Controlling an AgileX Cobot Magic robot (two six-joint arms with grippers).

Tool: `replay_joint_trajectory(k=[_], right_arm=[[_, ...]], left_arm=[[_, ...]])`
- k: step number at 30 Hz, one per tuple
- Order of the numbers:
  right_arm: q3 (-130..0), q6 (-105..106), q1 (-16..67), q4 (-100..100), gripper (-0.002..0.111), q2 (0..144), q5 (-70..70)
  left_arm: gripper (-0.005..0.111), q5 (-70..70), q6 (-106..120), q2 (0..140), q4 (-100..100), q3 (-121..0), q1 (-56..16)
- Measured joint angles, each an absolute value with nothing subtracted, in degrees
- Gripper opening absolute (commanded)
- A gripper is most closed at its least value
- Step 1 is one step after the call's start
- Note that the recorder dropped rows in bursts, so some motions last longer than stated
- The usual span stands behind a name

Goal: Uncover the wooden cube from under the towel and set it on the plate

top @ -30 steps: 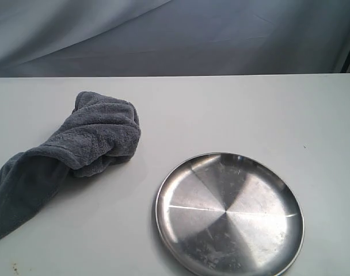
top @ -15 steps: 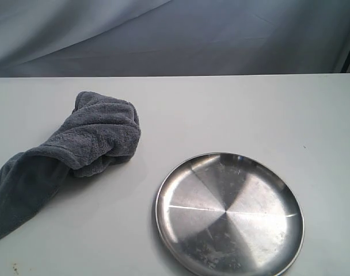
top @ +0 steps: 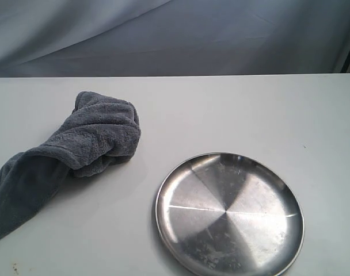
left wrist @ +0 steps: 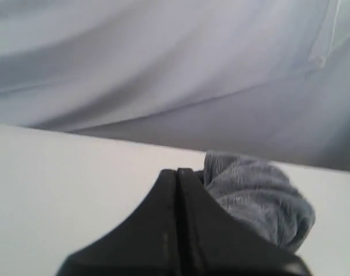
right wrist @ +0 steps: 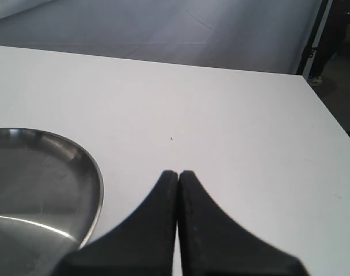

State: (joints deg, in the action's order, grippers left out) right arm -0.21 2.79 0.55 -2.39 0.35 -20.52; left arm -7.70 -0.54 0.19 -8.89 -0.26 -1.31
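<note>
A dark grey towel (top: pixel 77 144) lies bunched on the left of the white table, one end trailing toward the left front edge. The wooden cube is hidden. The silver plate (top: pixel 229 213) rests at the front right, with nothing on it. Neither arm shows in the exterior view. In the left wrist view my left gripper (left wrist: pixel 178 171) is shut with nothing in it, and the towel (left wrist: pixel 255 198) bulges just beyond and beside its tips. In the right wrist view my right gripper (right wrist: pixel 178 172) is shut and holds nothing, with the plate rim (right wrist: pixel 94 178) off to one side.
The white table (top: pixel 232 109) ends at a far edge against a pale grey draped backdrop (top: pixel 175 34). In the right wrist view the table's side edge (right wrist: pixel 330 115) drops off toward a dark floor.
</note>
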Motion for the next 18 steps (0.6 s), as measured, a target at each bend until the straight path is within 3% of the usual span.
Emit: replay_joint_trajectory(k=[18], right_arm=[[-0.21, 2.79, 0.55, -2.39, 0.0, 0.35, -20.52]], left_arm=[[0.0, 14.62, -5.33, 0.19, -13.08, -0.26, -1.31]])
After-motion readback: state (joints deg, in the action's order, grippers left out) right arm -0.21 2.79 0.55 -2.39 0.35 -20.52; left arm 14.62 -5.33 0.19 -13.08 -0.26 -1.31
